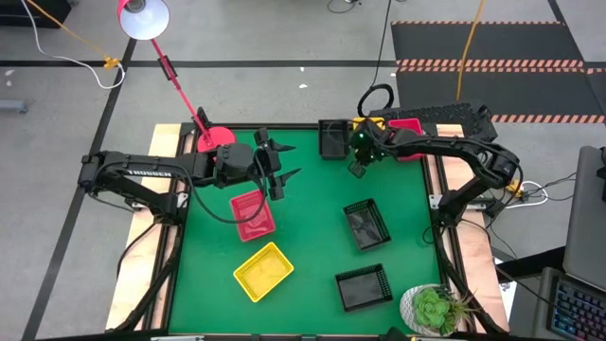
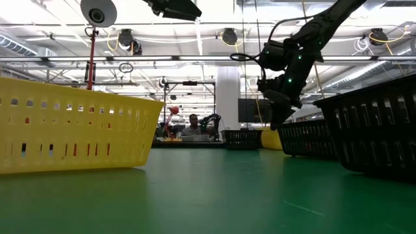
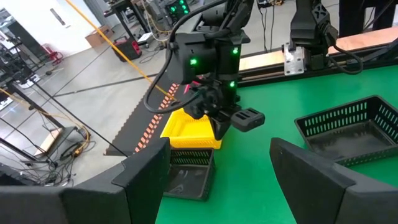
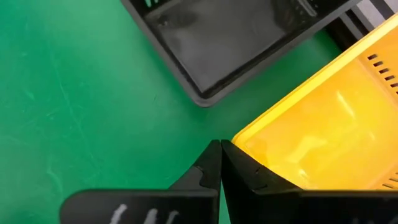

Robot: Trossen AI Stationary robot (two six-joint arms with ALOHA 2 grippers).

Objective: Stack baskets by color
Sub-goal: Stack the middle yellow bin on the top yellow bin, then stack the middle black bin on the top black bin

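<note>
Yellow slotted plastic basket (image 1: pixel 263 271) lies alone near the front of the green desk (image 1: pixel 312 204), so the left pincer (image 1: pixel 281 171), fingers wide apart beyond the red-pink slotted basket (image 1: pixel 252 213), should move back and tilt down over one rim, while the right pincer (image 1: pixel 359 167) waits pressed together by the back baskets.

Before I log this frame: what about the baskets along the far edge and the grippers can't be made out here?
- Yellow basket: in the high view the right arm covers it; how many are stacked there is unclear.
- Red-pink basket at the far edge: partly under the right arm, count unclear.
- Right gripper: shut, apparently holding nothing.
- Left gripper: open behind and to the right of the nearer red-pink basket; its height is unclear.
</note>
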